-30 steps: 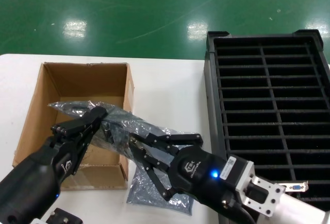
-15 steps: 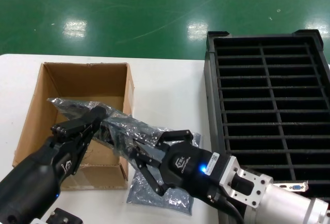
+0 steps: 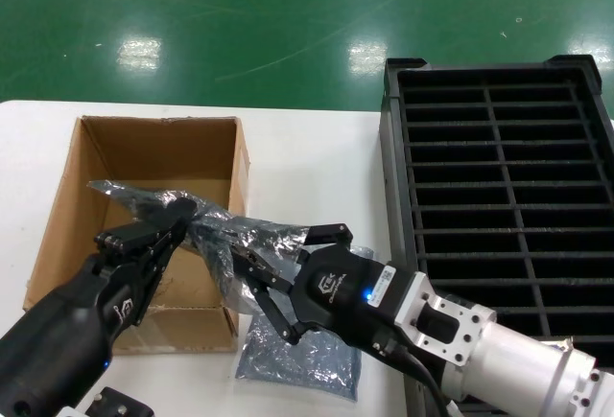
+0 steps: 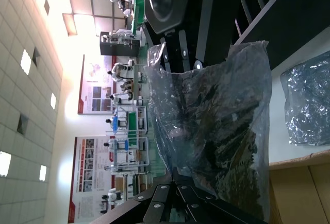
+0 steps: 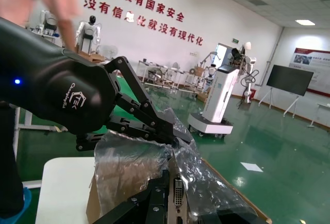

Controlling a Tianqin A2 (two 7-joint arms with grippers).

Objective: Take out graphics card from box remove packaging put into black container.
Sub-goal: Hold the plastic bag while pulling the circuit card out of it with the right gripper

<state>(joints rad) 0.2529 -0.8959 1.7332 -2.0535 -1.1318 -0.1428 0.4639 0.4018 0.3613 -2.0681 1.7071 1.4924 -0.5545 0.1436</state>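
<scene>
Above the box [image 3: 144,163] rim, the left gripper [image 3: 158,228] pinches one end of the packaging [image 3: 206,230] while the right gripper [image 3: 273,278] clamps the bagged graphics card [image 5: 175,193]; pulling steadily apart, lengthwise, should slide it free without tearing.

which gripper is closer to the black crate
Right. The right gripper holds the bagged card just beside the black crate, above a loose bag. The left gripper grips the bag's other end over the cardboard box, farther away.

left hand [image 4: 178,175] grips packaging [image 4: 216,131] | right hand [image 4: 188,62] opposite end
</scene>
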